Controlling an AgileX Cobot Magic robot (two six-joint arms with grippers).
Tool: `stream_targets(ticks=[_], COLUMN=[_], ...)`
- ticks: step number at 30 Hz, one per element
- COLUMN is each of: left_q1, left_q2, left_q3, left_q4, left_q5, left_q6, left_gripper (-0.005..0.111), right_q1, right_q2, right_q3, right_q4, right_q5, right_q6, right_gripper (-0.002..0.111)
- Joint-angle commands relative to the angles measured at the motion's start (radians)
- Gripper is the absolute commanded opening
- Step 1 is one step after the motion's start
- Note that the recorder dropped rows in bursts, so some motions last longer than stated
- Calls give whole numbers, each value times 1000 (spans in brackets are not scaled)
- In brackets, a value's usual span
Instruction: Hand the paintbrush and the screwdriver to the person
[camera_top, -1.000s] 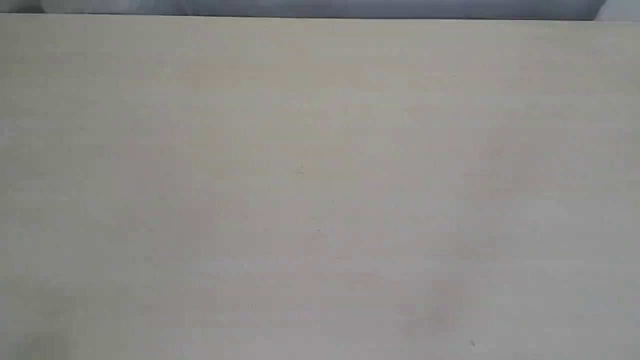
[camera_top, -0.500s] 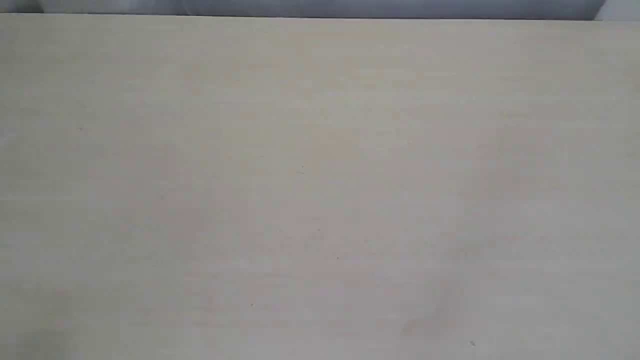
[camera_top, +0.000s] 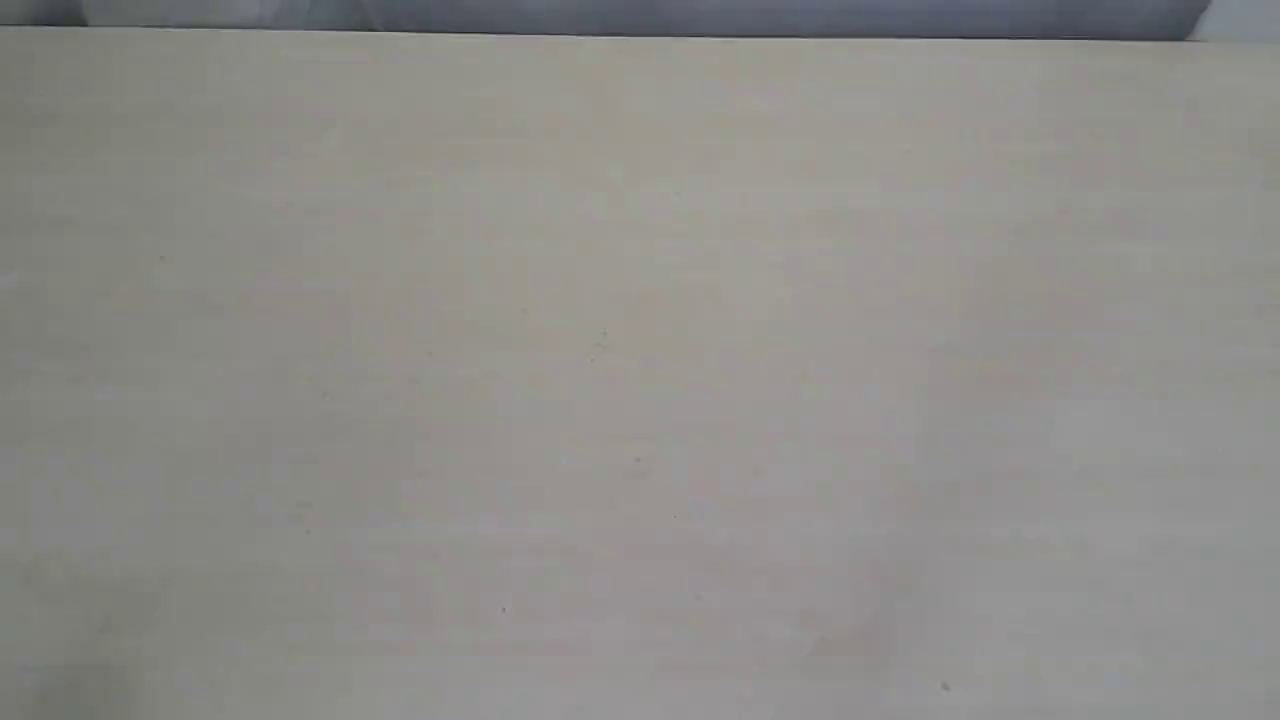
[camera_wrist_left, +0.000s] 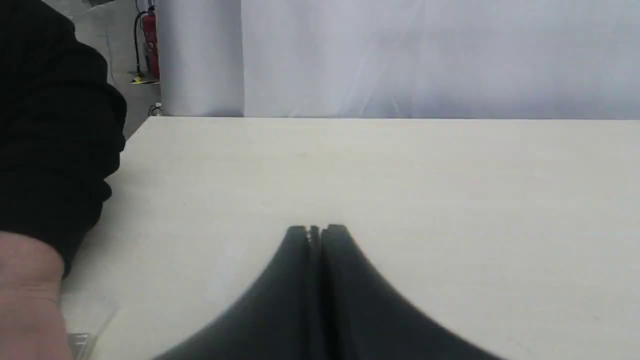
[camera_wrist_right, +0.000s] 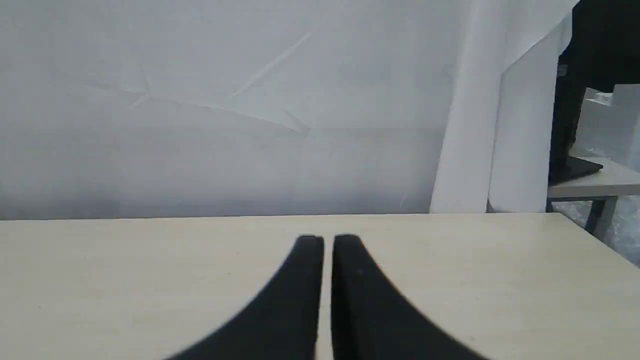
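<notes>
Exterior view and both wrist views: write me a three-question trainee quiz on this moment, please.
1. True or false: a paintbrush lies on the table in the exterior view.
2. Which view shows the person? A exterior, B left wrist, C right wrist.
3. Fill in: the left gripper is ____, with nothing between its fingers.
Key: 1 false; 2 B; 3 shut.

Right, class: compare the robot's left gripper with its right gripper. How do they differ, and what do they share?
The left gripper looks fully shut; the right gripper shows a thin slit between its fingers. A person's hand, black-sleeved, shows beside the left gripper; nobody is near the right gripper. Both are black, hold nothing visible, and sit over the pale table.
</notes>
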Motion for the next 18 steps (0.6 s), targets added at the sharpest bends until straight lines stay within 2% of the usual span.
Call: stream_targets(ticks=[1, 12, 18], left_q1=[-6, -6, -6], left_q2=[-2, -2, -2], left_q3=[2, 2, 2], left_q4=[-5, -5, -5], left_q5=[-10, -10, -10], left_q6=[-2, -2, -2], left_gripper=[0, 0, 0], right_q1=[-1, 1, 101], right_q2=[-5, -9, 14], right_q3=[3, 3, 3], right_q4=[4, 16, 12], right_q5=[6, 39, 35], right_q6=[-19, -18, -25], right_gripper=[5, 5, 5])
